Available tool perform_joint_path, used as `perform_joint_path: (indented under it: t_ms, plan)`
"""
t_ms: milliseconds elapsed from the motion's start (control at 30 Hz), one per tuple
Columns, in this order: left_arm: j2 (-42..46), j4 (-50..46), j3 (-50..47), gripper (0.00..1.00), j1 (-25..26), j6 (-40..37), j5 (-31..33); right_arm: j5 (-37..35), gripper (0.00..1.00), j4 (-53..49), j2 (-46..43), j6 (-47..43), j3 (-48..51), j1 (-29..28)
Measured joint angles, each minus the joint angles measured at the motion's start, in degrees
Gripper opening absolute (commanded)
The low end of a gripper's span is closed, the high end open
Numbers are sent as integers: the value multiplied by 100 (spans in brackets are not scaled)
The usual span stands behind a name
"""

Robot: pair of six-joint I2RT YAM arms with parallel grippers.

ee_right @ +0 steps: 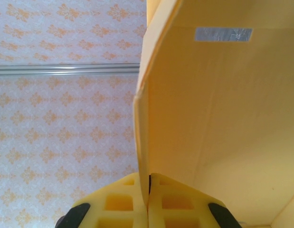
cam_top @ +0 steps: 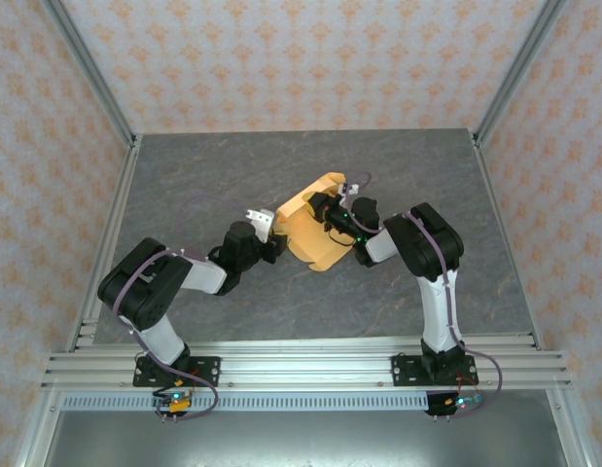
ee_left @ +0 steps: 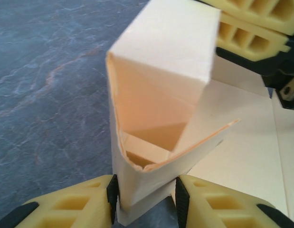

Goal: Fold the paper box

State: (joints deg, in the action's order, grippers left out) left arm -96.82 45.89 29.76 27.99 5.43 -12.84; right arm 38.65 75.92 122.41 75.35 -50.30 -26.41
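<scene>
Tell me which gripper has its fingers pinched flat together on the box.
The right gripper: its fingers meet on a thin wall of the box. The left gripper has its fingers apart, astride a folded corner.

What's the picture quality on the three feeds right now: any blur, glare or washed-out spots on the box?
Top view: even light, no glare, box sharp. Left wrist: the box's near edge is soft and its top face pale, washed out. Right wrist: cardboard sharp, a silver tape patch glints.
</scene>
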Motion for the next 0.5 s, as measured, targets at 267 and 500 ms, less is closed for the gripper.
perform_joint_path:
  t_ms: [267,500]
  plan:
    - [0,7,-2,38,216,61,271,-7,5,39,0,0,50,11]
    - [-144,260,-11,37,354,433,629,-293,4,391,0,68,295,-59]
